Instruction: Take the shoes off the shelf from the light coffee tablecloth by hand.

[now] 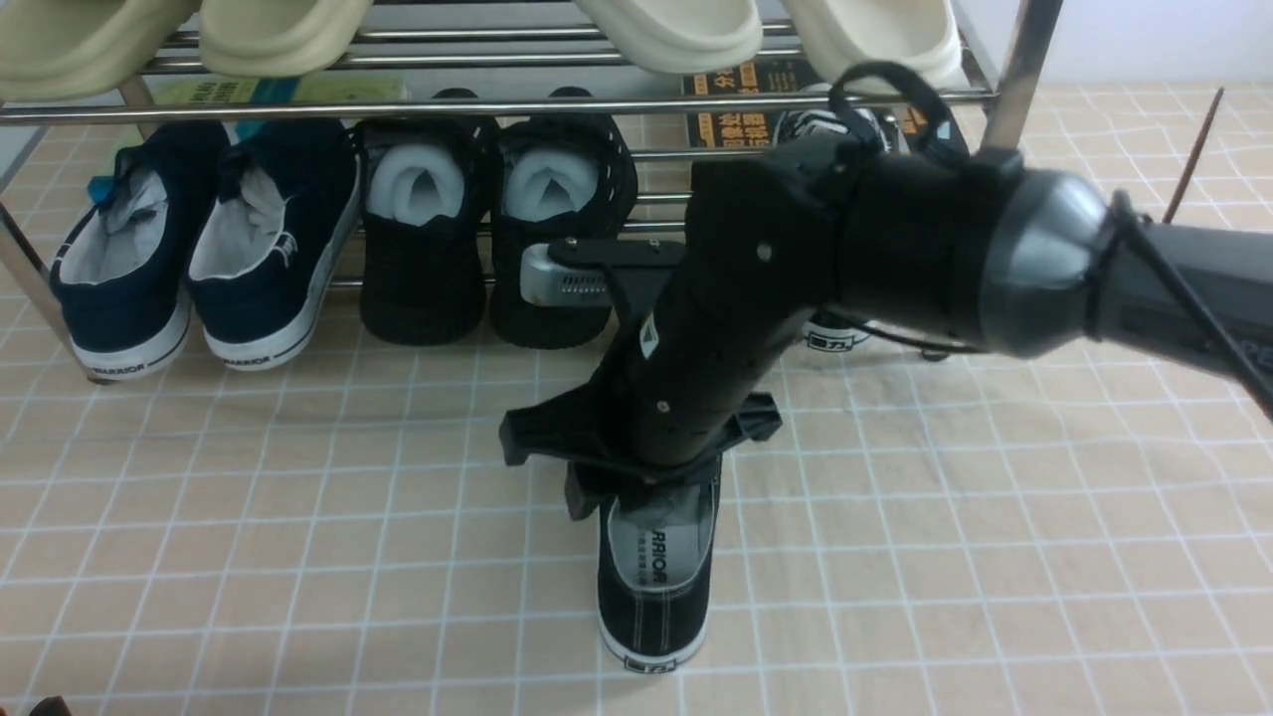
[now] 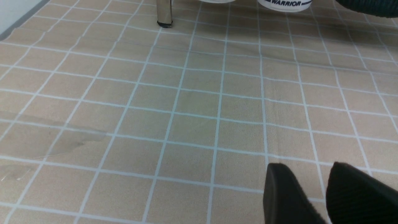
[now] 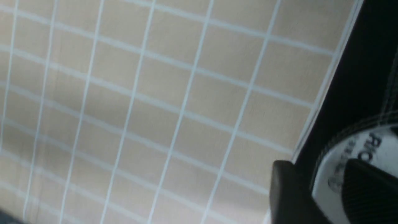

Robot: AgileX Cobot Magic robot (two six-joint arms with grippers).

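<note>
One sneaker (image 1: 651,587) is lying on the cloth (image 1: 298,497), clear of the shelf (image 1: 398,107). The right gripper (image 1: 641,492) is hovering over its opening, jaws standing apart astride the collar, gripping nothing. Its mate (image 1: 833,333) is sitting on the lower tier behind the arm. By my judgement, the task is sitting roughly half done.

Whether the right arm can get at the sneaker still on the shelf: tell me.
Probably yes. The right gripper hangs open over the sneaker on the cloth, and the other sneaker pokes its heel out of the shelf on that side, bare cloth before it.
</note>
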